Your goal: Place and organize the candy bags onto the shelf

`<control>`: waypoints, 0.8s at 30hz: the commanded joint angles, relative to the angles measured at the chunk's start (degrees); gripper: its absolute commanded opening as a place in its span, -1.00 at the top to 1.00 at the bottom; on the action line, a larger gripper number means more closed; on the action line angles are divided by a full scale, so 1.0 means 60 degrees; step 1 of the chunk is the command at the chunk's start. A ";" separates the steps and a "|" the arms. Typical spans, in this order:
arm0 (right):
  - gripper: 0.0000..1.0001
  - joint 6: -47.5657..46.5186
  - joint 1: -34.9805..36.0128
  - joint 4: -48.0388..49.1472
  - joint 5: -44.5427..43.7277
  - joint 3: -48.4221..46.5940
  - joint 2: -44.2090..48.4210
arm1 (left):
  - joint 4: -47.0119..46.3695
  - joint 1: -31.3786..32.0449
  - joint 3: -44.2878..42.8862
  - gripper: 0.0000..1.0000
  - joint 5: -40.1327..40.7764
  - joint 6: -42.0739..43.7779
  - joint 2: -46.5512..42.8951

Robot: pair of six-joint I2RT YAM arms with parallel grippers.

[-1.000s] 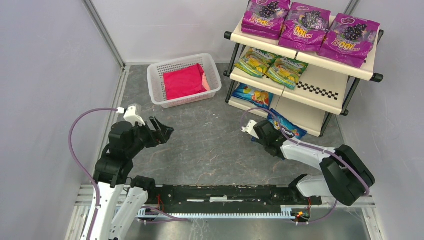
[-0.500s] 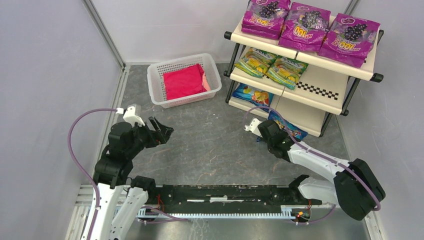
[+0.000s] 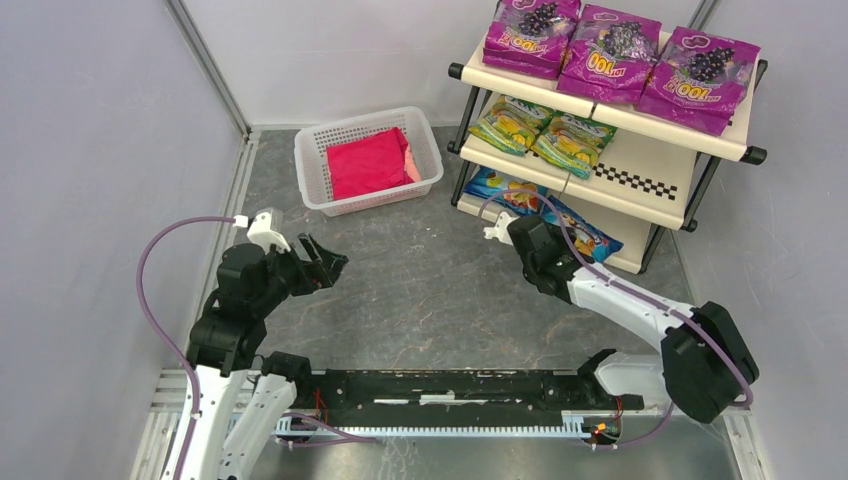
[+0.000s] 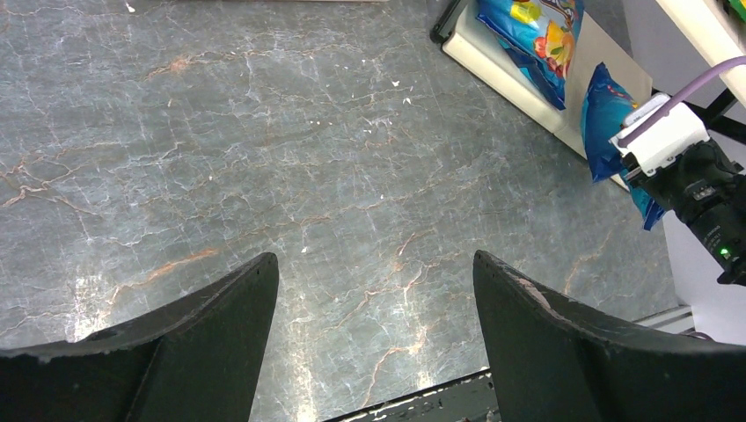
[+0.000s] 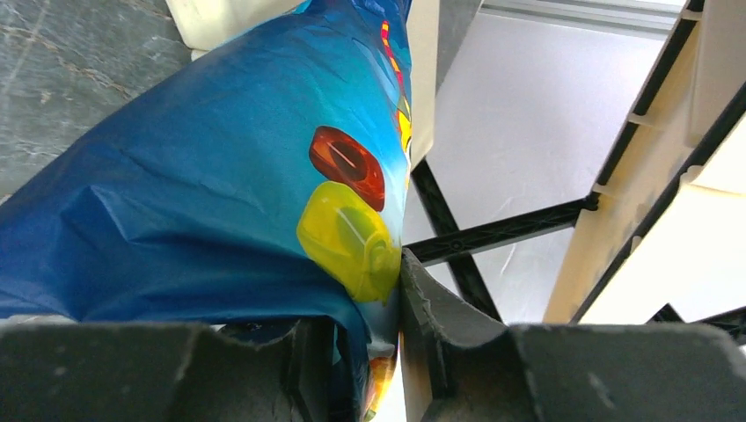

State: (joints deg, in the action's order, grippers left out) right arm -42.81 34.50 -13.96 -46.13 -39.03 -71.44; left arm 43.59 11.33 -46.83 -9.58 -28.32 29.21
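**Holding a crinkled, glossy blue candy bag [image 3: 590, 237] at the cream slanted shelf [image 3: 655, 160]**

Right pincer [image 5: 387, 308] clamped on its edge — at the bottom tier. Left pincer [image 4: 374, 290] spread wide above the grey veined table [image 3: 420, 285].

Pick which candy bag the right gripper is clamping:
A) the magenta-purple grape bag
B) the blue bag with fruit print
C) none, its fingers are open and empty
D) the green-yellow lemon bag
B: the right wrist view shows the right gripper shut on the blue candy bag, held at the bottom tier of the shelf.
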 commanded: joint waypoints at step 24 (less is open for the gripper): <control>-0.55 -0.3896 -0.2723 0.4553 0.3996 0.1431 -0.0618 | -0.0451 -0.0012 0.0026 -0.75 -0.0332 0.0530 0.0086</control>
State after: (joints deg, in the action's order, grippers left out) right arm -67.81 17.72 13.72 -25.52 -28.03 -77.71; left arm 43.57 11.33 -46.81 -10.00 -28.32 29.47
